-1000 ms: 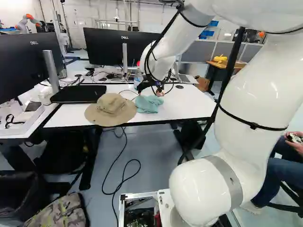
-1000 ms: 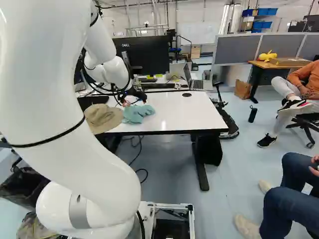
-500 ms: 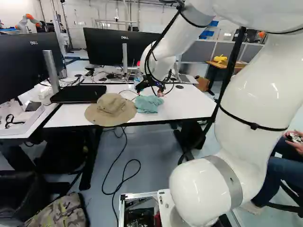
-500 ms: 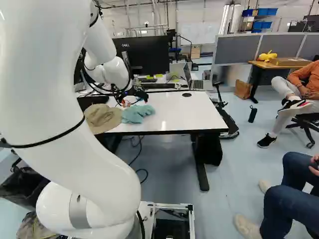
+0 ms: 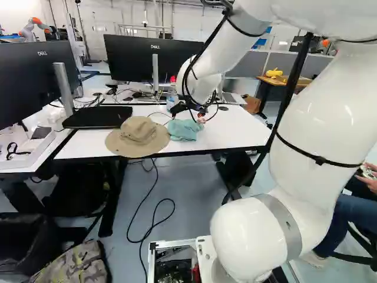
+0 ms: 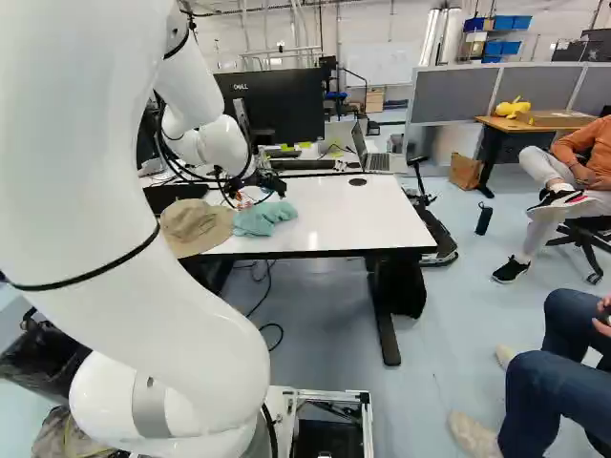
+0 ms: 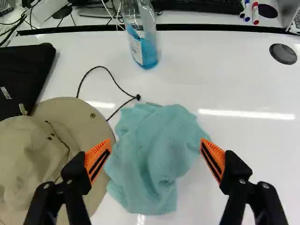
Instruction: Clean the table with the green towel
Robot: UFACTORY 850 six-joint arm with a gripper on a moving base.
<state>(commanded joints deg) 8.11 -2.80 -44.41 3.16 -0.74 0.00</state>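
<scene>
While the spread claw [image 5: 191,113] hangs over one green towel [image 7: 152,161], one hat [image 7: 77,119] crowds that towel and one bottle [image 7: 143,44] stands ahead.

Here's the towel [image 7: 150,154], matt cloth with a slightly rough, fuzzy nap. Under it the tabletop [image 7: 253,70] gleams smooth and glossy, throwing back streaks of light! Right beside the towel, the hat [image 7: 93,124]: matt fabric, plainly woven-looking. Beyond the towel, the bottle [image 7: 145,33] shines, clear and smooth like plastic. Nearer the base than the towel, the arm [image 5: 321,106] shows a smooth, glossy shell; well past the towel, a desk [image 6: 494,123] has a wood-look top.
</scene>
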